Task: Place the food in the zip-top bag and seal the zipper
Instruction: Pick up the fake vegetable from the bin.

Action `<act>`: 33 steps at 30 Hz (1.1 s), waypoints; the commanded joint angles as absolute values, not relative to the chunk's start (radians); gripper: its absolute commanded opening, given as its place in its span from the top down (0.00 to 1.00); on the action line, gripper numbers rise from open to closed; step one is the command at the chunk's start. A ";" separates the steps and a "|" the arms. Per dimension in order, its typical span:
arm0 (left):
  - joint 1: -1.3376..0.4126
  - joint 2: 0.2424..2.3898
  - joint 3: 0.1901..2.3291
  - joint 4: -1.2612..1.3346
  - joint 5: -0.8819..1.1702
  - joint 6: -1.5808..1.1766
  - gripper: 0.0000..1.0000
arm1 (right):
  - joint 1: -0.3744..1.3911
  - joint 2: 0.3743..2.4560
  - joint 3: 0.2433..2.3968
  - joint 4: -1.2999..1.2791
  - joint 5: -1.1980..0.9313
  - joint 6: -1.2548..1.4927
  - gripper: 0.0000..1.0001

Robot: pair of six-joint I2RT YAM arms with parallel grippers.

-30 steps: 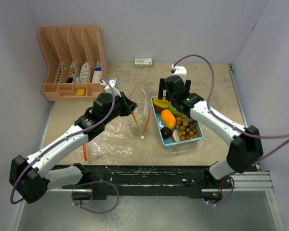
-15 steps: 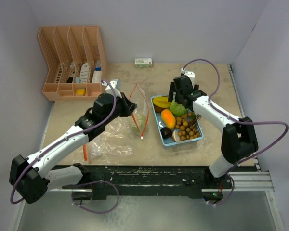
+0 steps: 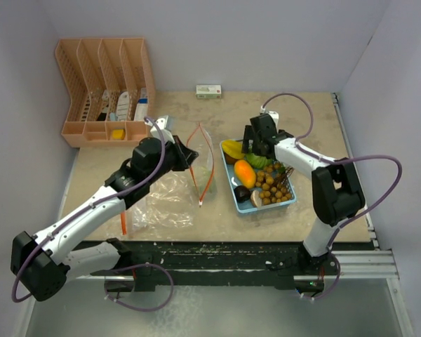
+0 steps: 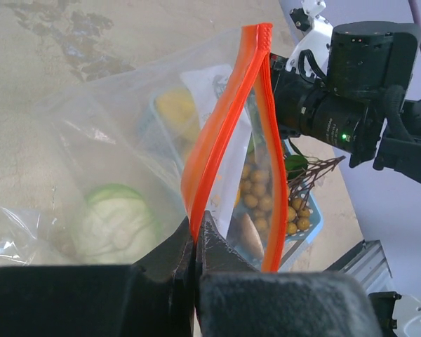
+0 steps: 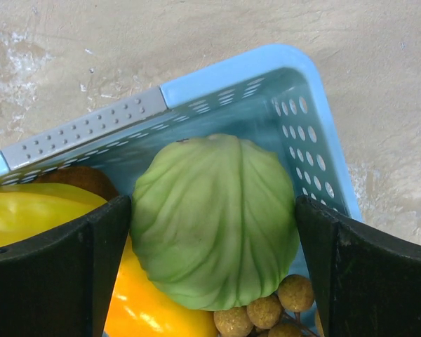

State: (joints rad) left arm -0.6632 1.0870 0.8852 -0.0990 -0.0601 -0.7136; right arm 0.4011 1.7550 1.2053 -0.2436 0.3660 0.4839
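- Now the zipper [image 4: 221,140] is being pinched by the clenched left gripper [image 4: 196,235].
- The cabbage [image 5: 214,253] at the tray's [image 5: 231,74] far edge is being straddled by the released right gripper [image 5: 214,210].

Green leafy piece [image 5: 214,221] sits hemmed by tray wall [image 5: 238,77] and yellow fruit [image 5: 28,217].

bag [image 4: 91,140]: clear glossy film | tray [image 5: 231,74]: smooth perforated plastic | cabbage [image 5: 214,217]: matt, ribbed

Through the clear bag [image 4: 112,112], the tray [image 4: 310,223] and its food [image 4: 256,188] look blurred.
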 commanded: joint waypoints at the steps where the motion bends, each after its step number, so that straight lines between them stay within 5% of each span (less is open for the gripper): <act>1: -0.659 1.053 0.898 -0.086 -0.063 -0.696 1.00 | 0.383 1.761 1.168 -0.226 0.339 0.512 0.01; 4: -0.659 1.054 0.902 -0.093 -0.065 -0.693 1.00 | 0.383 1.752 1.152 -0.220 0.345 0.518 0.11; 10: -0.659 1.053 0.896 -0.094 -0.063 -0.703 1.00 | 0.383 1.692 1.142 -0.240 0.383 0.535 0.67; 13: -0.659 1.056 0.894 -0.091 -0.063 -0.704 1.00 | 0.382 1.642 1.145 -0.261 0.398 0.541 0.81; 25: -0.660 1.096 0.911 -0.074 -0.065 -0.701 1.00 | 0.383 1.392 1.177 -0.329 0.306 0.487 0.84; 33: -0.660 1.127 0.917 -0.067 -0.058 -0.703 1.00 | 0.383 1.122 1.065 -0.039 -0.330 0.403 0.86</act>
